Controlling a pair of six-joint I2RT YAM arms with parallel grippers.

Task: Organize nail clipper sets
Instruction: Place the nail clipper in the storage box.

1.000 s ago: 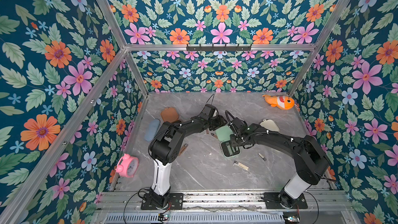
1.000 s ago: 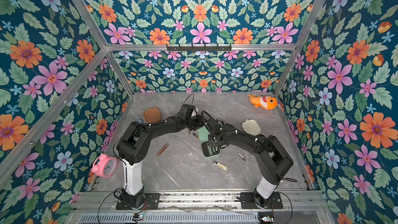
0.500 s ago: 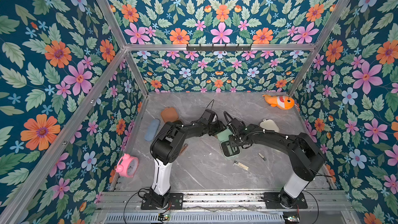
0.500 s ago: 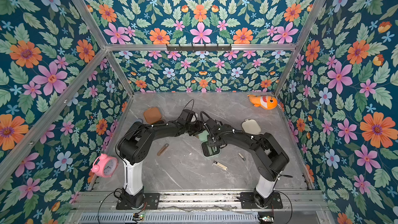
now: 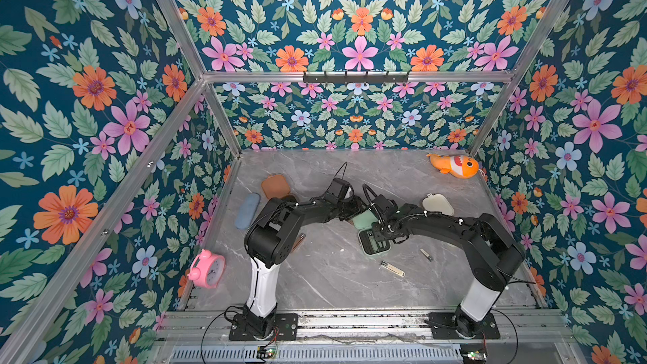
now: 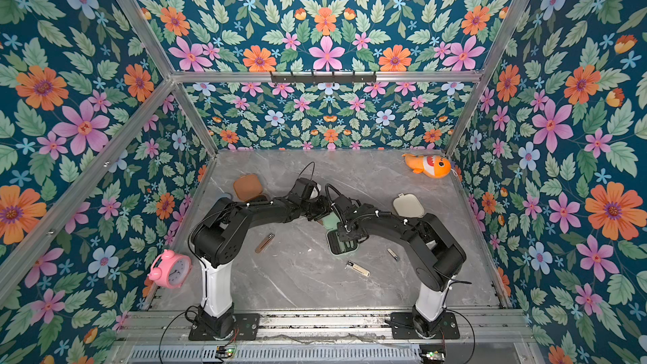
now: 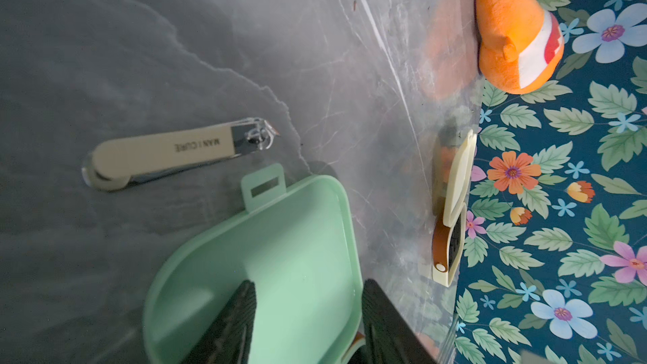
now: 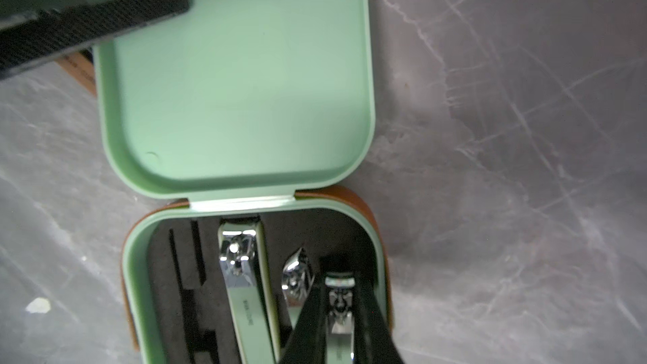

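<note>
Grey marble tabletop within floral walls. Mint green case open mid-tabletop. Right fingers pinching a small clipper over its black tray; left fingers spread astride the lid rim. Apparently mid-seating; needs lowering squarely into the slot next, then releasing

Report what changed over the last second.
The left gripper edged slightly toward the mint case's lid, fingers straddling its rim. Nothing taken or released. The right gripper stays shut on a small clipper in the tray; brown case, cream case and loose clippers unmoved.
</note>
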